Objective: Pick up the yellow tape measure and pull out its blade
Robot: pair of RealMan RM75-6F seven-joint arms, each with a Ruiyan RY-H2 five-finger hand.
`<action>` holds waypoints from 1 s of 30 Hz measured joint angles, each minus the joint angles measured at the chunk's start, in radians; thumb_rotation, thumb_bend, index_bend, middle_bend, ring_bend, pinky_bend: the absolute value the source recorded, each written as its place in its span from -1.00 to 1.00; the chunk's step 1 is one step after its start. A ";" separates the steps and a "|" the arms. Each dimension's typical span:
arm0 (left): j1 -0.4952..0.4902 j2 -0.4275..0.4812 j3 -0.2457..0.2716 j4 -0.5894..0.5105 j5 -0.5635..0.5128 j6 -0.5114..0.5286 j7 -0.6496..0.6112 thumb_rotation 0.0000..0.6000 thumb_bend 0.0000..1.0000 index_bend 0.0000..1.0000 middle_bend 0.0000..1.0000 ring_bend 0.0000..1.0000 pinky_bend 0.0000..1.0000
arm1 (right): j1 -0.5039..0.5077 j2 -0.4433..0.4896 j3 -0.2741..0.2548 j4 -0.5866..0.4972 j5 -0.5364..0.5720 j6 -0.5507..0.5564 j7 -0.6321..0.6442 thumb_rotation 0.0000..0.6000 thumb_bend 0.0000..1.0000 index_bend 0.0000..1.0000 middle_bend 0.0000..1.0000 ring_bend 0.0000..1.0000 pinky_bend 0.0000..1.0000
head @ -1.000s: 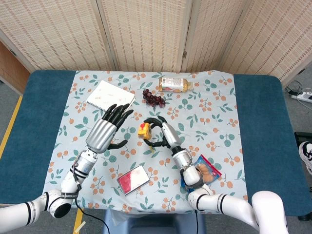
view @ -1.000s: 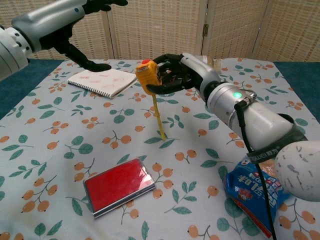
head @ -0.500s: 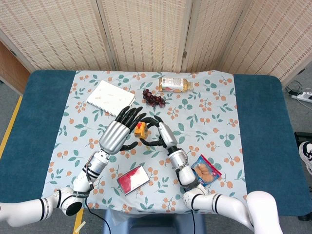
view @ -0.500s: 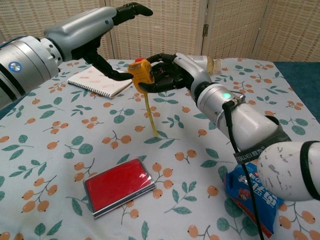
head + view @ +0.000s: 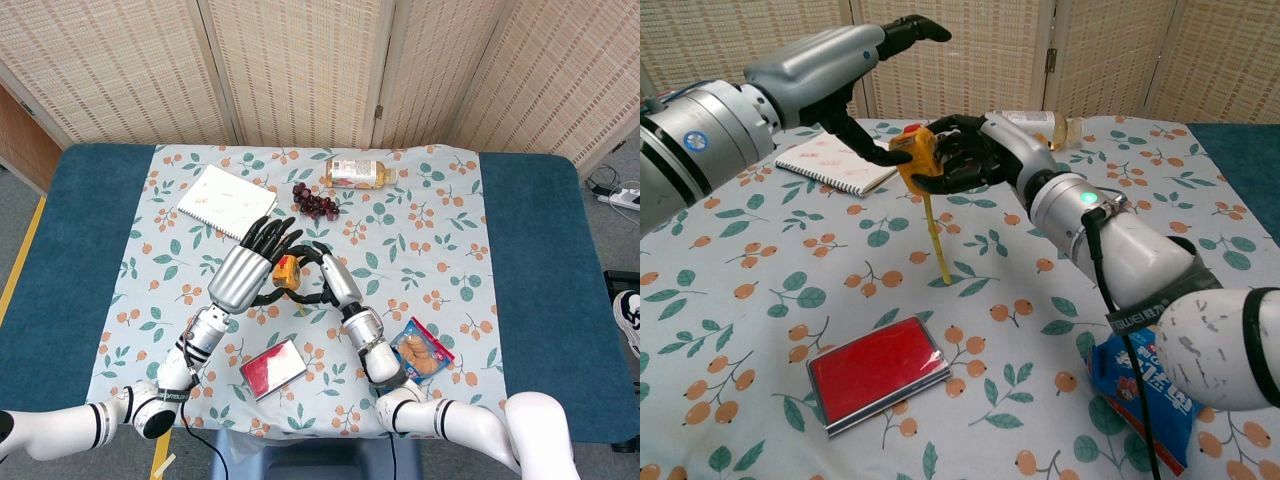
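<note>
The yellow tape measure [image 5: 917,152] is being held above the worktop [image 5: 1040,300] by the right hand [image 5: 965,152], blade [image 5: 935,238] dangling, while the left hand [image 5: 855,75], fingers spread and empty, is being positioned beside it, probably to pinch the blade.

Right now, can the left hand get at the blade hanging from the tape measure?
Probably yes. The left hand is open beside the yellow tape measure held by the right hand, and the blade hangs free below with nothing around it.
</note>
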 measured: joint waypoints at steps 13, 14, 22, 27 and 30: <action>0.000 -0.006 0.012 0.023 -0.004 0.019 -0.017 1.00 0.00 -0.85 -0.88 -0.79 -1.00 | -0.003 0.005 -0.005 -0.009 0.006 -0.008 -0.018 1.00 0.15 0.12 -0.02 -0.27 -0.95; 0.001 -0.007 0.014 0.026 -0.002 0.022 -0.021 1.00 0.02 -0.84 -0.88 -0.79 -1.00 | -0.003 0.004 -0.004 -0.008 0.008 -0.009 -0.020 1.00 0.15 0.12 -0.02 -0.27 -0.95; 0.006 -0.017 0.025 0.050 0.009 0.039 -0.050 1.00 0.23 -0.78 -0.85 -0.75 -1.00 | 0.001 -0.005 0.002 0.003 0.018 -0.013 -0.030 1.00 0.16 0.12 -0.02 -0.27 -0.95; 0.006 -0.024 0.030 0.063 0.013 0.044 -0.059 1.00 0.33 -0.70 -0.83 -0.73 -0.99 | 0.003 -0.009 0.005 0.007 0.021 -0.013 -0.034 1.00 0.15 0.12 -0.02 -0.27 -0.95; 0.007 -0.028 0.032 0.071 0.017 0.052 -0.066 1.00 0.37 -0.63 -0.81 -0.71 -0.97 | 0.003 -0.010 0.009 0.008 0.024 -0.013 -0.035 1.00 0.16 0.12 -0.02 -0.27 -0.95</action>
